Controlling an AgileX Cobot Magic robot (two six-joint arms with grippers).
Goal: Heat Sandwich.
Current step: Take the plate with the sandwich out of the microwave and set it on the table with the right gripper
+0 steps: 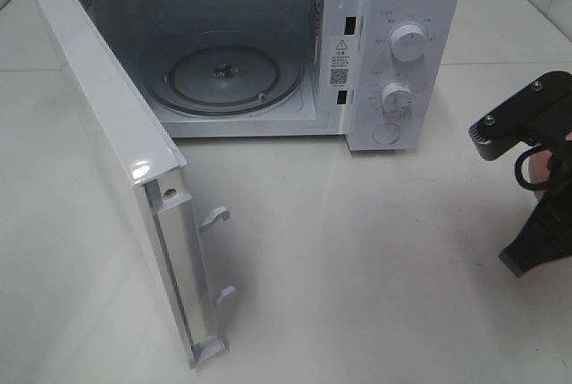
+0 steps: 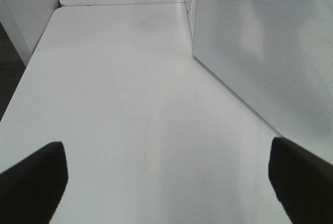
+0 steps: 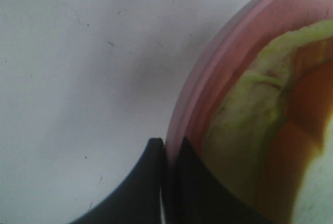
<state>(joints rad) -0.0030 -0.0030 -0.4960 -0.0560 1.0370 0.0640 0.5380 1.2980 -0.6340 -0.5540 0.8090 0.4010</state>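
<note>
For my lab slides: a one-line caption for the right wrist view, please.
Right gripper shut on the rim of the pink plate carrying the sandwich, above the white table.

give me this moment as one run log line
white microwave: door open, turntable bare | right gripper: shut on round pink plate rim | yellow-green sandwich: on plate | left gripper: open, empty

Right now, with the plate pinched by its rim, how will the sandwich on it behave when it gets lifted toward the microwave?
The sandwich lies loose on the pink plate, so it may slide if the plate tilts. The right gripper has its jaws shut on the rim only, at one edge, so the plate could sag. The sandwich shows stacked layers, so it is probably soft and may shift apart.
</note>
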